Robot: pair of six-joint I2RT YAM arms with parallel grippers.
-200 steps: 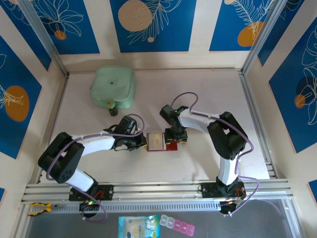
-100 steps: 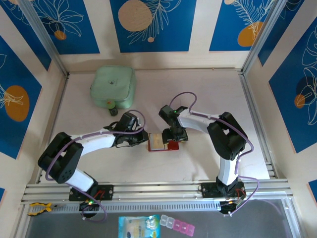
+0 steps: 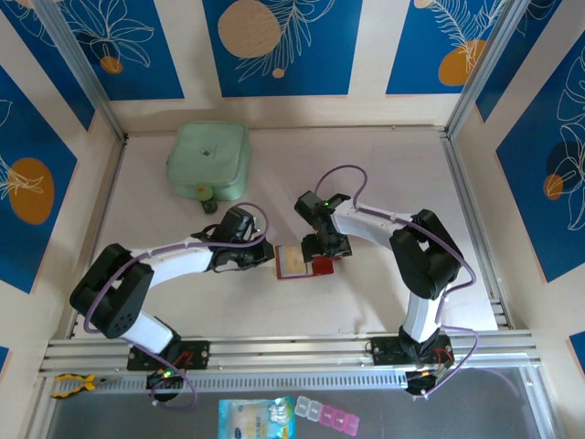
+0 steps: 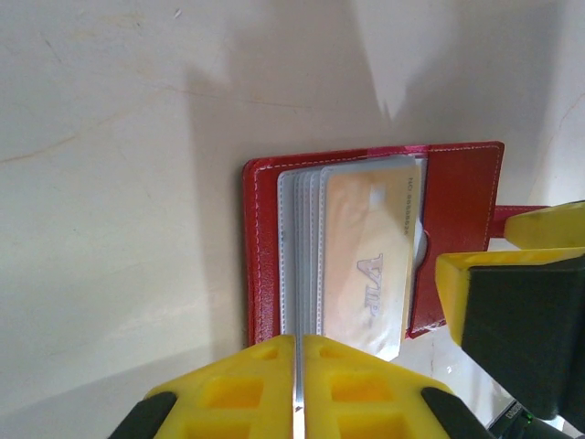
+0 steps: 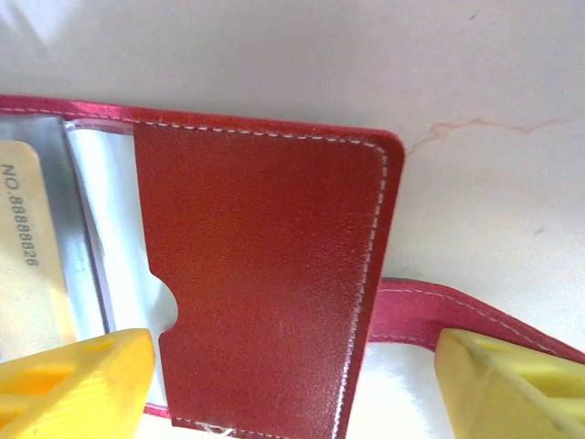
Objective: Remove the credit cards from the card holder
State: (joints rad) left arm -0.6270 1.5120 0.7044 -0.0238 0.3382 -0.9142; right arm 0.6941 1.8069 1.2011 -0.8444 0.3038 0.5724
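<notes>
— How's the left claw (image 4: 299,355) looking from where you stand?

— Pressed together. Its tips sit right against one edge of the card holder (image 4: 457,206). There's a thin pale line between them, but I can't tell whether anything is pinched there.

— And the right claw (image 5: 292,366)?

— Spread wide. One finger is over the pocket side and the other over the snap tab (image 5: 457,315), with the red inner flap lying between them. It isn't gripping anything that I can see.

— Where's the holder itself?

— Lying open and flat on the surface (image 3: 366,165), about the middle, between the two claws. The left one is at its left end and the right one is over its red right half.

— The credit cards?

— A yellowish-gold card (image 4: 366,265) is tucked in the pale grey pockets (image 4: 297,247), beside the red flap. I can't make out a second card among the sleeves.

— Anything else around?

— A mint-green case (image 3: 208,161) at the back left, well apart from all that.
</notes>
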